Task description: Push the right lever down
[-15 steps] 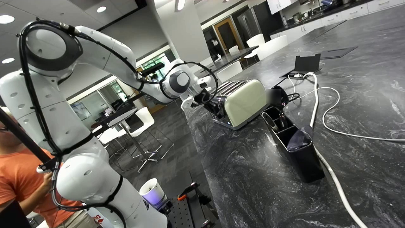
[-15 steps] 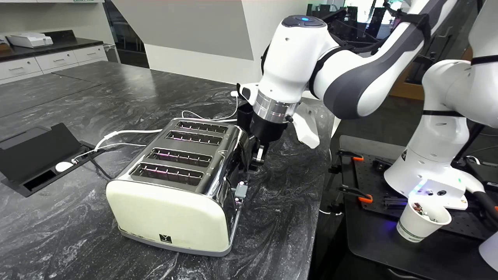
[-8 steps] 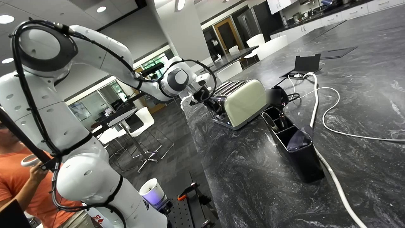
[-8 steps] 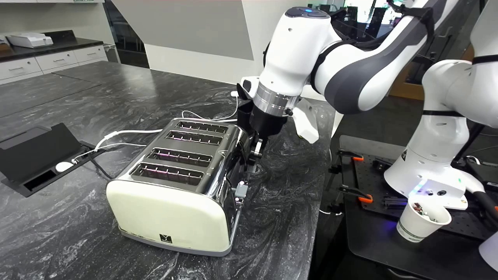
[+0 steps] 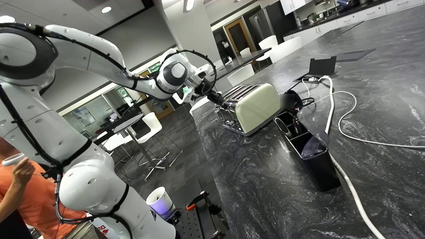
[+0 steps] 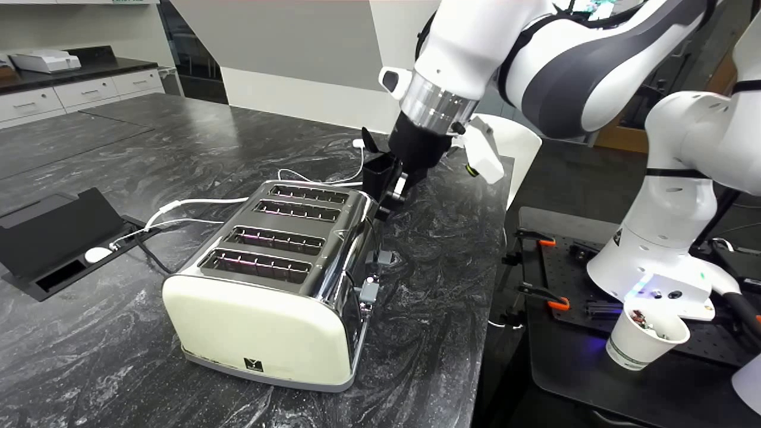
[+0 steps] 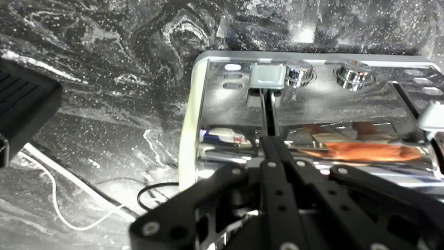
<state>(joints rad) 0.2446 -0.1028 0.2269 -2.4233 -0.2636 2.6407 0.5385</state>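
Fully closed, the end effector (image 7: 271, 139) hangs above the left lever.

One toaster (image 6: 258, 315) had four slots (image 6: 275, 239), six buttons (image 7: 232, 75), two levers (image 7: 267, 76) and, at two o'clock in the wrist view, two knobs (image 7: 353, 74); there were one gripper (image 7: 273, 140) and one caddy (image 5: 305, 162)

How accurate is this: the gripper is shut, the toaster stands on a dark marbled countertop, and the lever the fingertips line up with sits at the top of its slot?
One error: that lever sits low in its slot, next to a knob, as the wrist view shows. The rest holds: gripper shut, toaster on a dark marbled countertop.
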